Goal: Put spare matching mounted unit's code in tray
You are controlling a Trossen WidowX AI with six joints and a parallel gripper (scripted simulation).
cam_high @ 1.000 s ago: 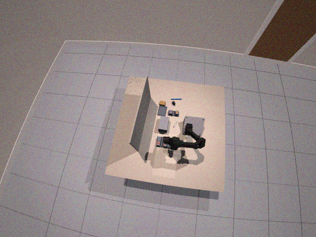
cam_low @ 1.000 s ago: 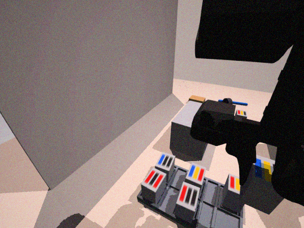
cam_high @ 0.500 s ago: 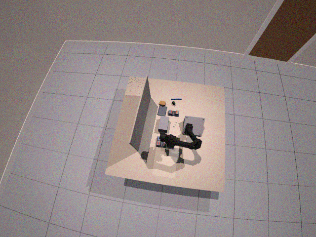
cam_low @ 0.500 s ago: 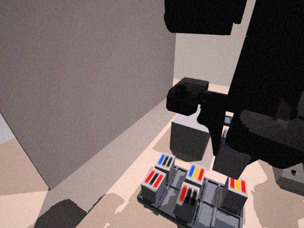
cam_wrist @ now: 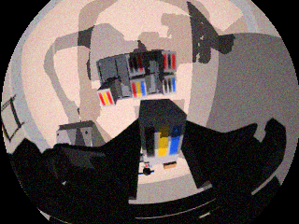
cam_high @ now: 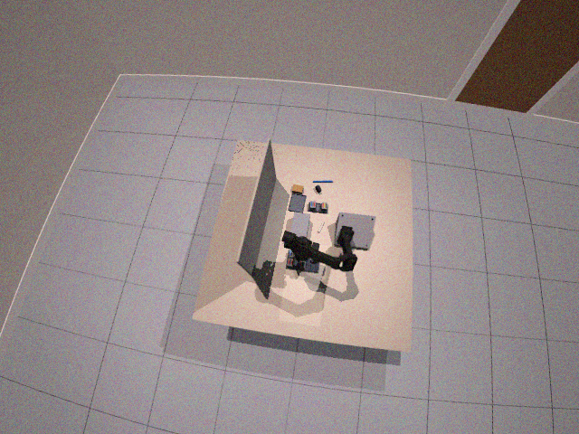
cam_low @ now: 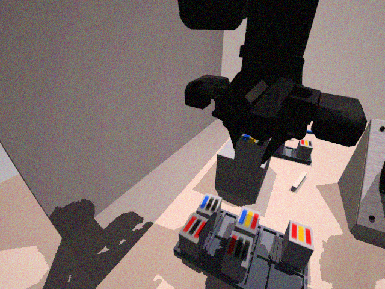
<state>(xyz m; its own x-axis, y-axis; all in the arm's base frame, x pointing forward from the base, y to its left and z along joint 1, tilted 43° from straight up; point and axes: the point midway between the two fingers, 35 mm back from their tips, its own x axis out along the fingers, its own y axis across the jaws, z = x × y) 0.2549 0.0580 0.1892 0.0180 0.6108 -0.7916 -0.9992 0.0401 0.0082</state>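
Note:
My gripper (cam_low: 249, 158) (cam_wrist: 156, 120) is shut on a dark block with black, yellow and blue stripes (cam_wrist: 162, 141). In the exterior view it holds the block in front of or over the grey box (cam_low: 237, 180) (cam_high: 300, 222); the gap between them cannot be told. Near the box, a dark rack (cam_low: 261, 270) (cam_wrist: 106, 67) holds several striped spares, among them a red-yellow-red one (cam_low: 299, 236) and a blue-yellow-red one (cam_low: 248, 219). A flat dark square (cam_high: 297, 203), apparently the tray, lies beyond the box. The mounted unit and its code cannot be made out.
A tall grey panel (cam_high: 258, 210) (cam_low: 108, 93) stands along one side. A smaller rack with two striped blocks (cam_high: 317, 206), an orange block (cam_high: 297, 189), a black round thing (cam_high: 317, 189) and a blue rod (cam_high: 322, 181) lie beyond. A metal plate (cam_high: 365, 229) is under the arm's base.

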